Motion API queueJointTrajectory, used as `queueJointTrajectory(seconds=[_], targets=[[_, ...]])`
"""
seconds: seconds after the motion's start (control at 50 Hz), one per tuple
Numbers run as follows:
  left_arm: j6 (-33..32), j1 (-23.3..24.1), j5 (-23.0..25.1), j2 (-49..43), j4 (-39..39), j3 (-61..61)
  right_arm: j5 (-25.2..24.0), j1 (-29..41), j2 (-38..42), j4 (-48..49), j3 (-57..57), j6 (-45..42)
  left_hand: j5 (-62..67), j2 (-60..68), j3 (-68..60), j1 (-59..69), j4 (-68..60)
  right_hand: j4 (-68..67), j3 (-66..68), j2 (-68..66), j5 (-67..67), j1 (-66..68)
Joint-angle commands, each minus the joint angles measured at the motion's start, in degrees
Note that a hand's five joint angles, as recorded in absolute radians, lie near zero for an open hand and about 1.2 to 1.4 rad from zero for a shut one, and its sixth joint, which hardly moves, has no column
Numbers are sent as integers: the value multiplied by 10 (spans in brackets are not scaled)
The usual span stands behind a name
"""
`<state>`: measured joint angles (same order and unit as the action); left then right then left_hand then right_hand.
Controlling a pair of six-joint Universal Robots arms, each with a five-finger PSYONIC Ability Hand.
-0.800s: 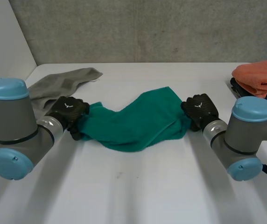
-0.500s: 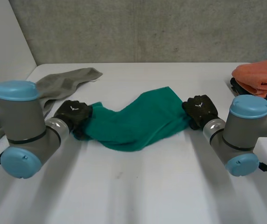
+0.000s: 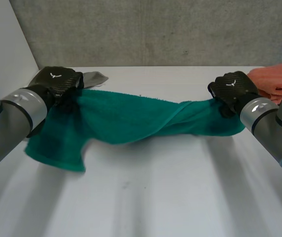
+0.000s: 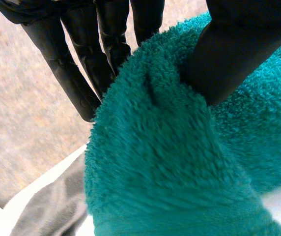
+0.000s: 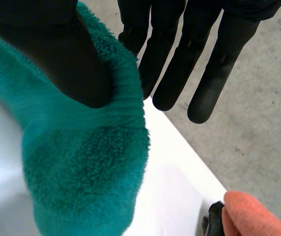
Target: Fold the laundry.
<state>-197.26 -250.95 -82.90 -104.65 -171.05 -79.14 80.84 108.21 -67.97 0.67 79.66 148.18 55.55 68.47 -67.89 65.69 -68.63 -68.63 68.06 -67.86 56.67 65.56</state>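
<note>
Green towel [image 3: 131, 116] is pinched at its ends by the left hand [image 3: 57, 81] and the right hand [image 3: 233, 89]; equal tension should be applied so the middle twist is undone.

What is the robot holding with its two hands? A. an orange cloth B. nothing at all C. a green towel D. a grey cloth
C: the left hand and the right hand each pinch one end of the green towel between thumb and fingers, and it stretches from one hand to the other.
</note>
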Motion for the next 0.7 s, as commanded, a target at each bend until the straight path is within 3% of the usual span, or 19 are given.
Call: queueJointTrajectory(seconds=[0.02,0.08,0.12,0.24,0.4,0.52,0.58,0.7], targets=[[-2,-20,-14,-187,-7,91,10,18,70,43,-24,0,144,115,-121,143,-114,-114,119,-121,133,144],[-17,-30,-31,-265,-13,146,33,24,112,63,-37,3,-13,-42,36,-14,44,-114,119,-121,133,144],[-19,-34,-37,-298,-15,183,55,30,135,74,-43,4,-251,-280,274,-252,282,-114,119,-121,133,144],[-23,-33,-46,-287,-19,207,98,52,151,98,-37,1,-550,-579,573,-551,581,-114,119,-121,133,144],[-41,-23,-89,-176,-14,96,99,58,140,121,-24,-3,-501,-531,525,-503,532,-114,119,-121,133,144],[-137,11,-89,-73,-17,-69,96,52,136,115,-25,-16,-396,-425,419,-397,426,-114,119,-121,133,144],[-180,13,-89,-50,-19,-132,93,50,136,115,-25,-23,-298,-327,321,-299,329,-114,119,-121,133,144],[-186,10,-82,-57,-66,-178,91,53,136,114,-24,-31,-319,-349,343,-321,350,-114,119,-121,133,144]])
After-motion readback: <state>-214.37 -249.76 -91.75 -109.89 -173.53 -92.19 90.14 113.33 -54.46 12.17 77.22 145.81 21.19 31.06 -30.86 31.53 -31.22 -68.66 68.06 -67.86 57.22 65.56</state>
